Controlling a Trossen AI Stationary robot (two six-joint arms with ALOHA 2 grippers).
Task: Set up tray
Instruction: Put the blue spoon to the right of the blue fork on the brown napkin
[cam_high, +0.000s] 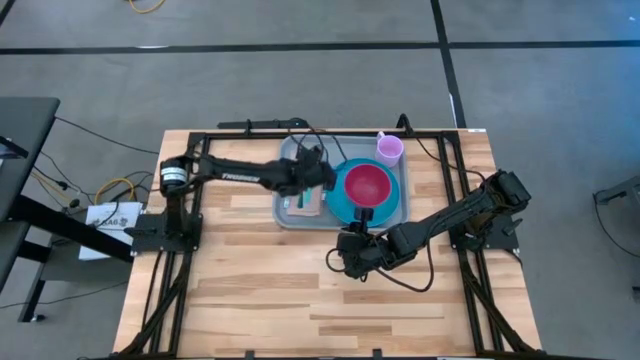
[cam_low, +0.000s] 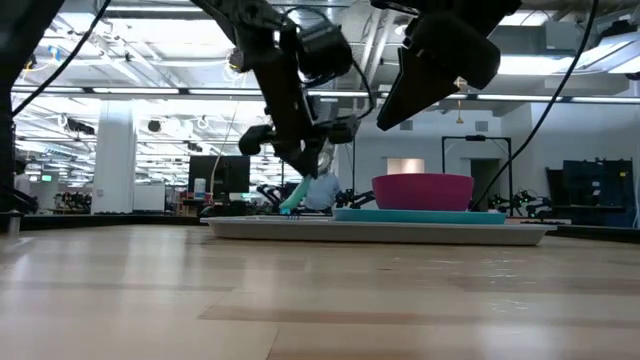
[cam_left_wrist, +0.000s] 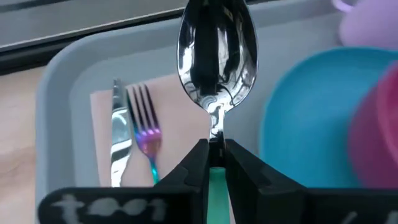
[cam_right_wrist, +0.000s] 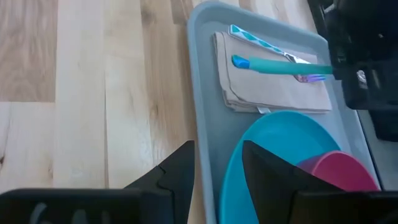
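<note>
A wooden table (cam_high: 300, 290) stands on grey floor, with an open hall of lights and monitors beyond it. Nearest the front edge, the right gripper (cam_high: 352, 250) hangs over bare wood just short of the tray (cam_high: 285, 215), its fingers (cam_right_wrist: 177, 168) parted and empty. The tray lies toward the table's far side, centred. On it sits a blue plate (cam_high: 335, 200) carrying a pink bowl (cam_high: 368, 183); beside the plate a tan napkin (cam_right_wrist: 273, 87) holds a knife (cam_left_wrist: 118, 143) and fork (cam_left_wrist: 146, 134). The left gripper (cam_left_wrist: 214, 165) hovers over the napkin, pinching a spoon (cam_left_wrist: 217, 53) by its teal handle. A lilac cup (cam_high: 389, 149) stands at the tray's far corner.
</note>
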